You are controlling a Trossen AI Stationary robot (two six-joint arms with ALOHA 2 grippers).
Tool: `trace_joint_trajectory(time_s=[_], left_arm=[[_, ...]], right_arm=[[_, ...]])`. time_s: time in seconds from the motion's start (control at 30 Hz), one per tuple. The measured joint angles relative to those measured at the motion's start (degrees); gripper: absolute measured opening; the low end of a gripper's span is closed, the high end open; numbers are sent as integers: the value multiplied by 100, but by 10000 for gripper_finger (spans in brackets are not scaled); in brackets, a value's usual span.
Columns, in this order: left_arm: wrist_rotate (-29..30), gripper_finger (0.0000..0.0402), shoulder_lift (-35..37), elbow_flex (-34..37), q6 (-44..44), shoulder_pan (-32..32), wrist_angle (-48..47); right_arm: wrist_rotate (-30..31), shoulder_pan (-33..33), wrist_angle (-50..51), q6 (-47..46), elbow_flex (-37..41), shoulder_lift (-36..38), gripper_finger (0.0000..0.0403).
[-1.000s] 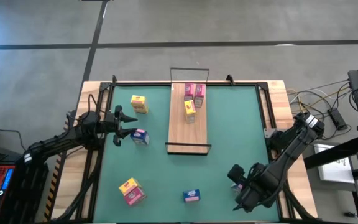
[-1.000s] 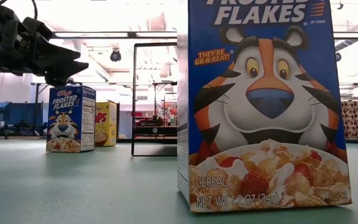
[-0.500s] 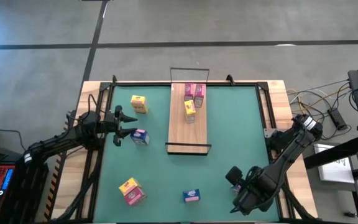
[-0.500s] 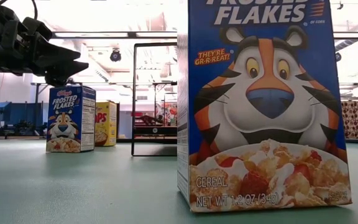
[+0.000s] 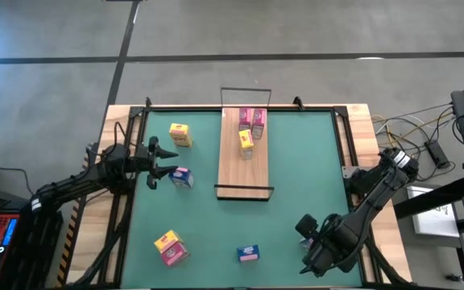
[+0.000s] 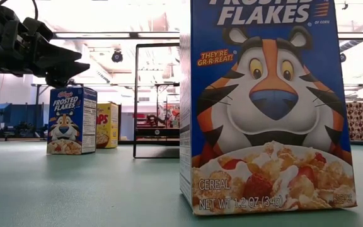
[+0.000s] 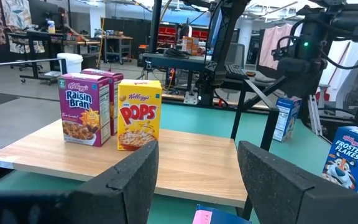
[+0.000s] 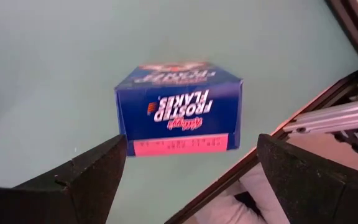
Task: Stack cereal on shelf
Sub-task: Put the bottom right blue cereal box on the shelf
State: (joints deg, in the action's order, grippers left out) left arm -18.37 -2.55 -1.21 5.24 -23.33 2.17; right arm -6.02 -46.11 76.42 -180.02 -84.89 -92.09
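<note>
Beneath the right fingers [image 8: 188, 171], upright Frosted Flakes box [image 8: 178, 109] (lettering inverted).

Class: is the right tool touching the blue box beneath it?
Apart. The right wrist view shows the blue box standing on the table between the open fingers, with gaps on both sides.

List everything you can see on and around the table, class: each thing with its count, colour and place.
shelf: one, light wood with black wire rails, table centre.
boxes on shelf: three, two pink and one yellow, far end.
boxes on the left: two, yellow and blue, near the left gripper.
boxes at the near edge: a yellow-and-pink cluster, plus a blue one.
Frosted Flakes box: one, blue, under the right gripper.
left gripper: open, left of shelf.
right gripper: open, near right corner.
</note>
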Motion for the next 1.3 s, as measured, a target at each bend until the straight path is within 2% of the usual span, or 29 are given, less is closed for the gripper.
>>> trace_joint_trajectory(time_s=[0.47,0.77,0.97,1.3], left_arm=[[-1,204,0,-2,0,0,0],[0,204,0,0,0,-2,2],[0,204,0,-2,0,-2,2],[-1,204,0,-2,1,0,0]], right_arm=[[14,0,88,2,143,-32,351],[51,0,83,102,143,-63,382],[264,0,83,41,143,-58,382],[282,0,99,-2,78,9,383]])
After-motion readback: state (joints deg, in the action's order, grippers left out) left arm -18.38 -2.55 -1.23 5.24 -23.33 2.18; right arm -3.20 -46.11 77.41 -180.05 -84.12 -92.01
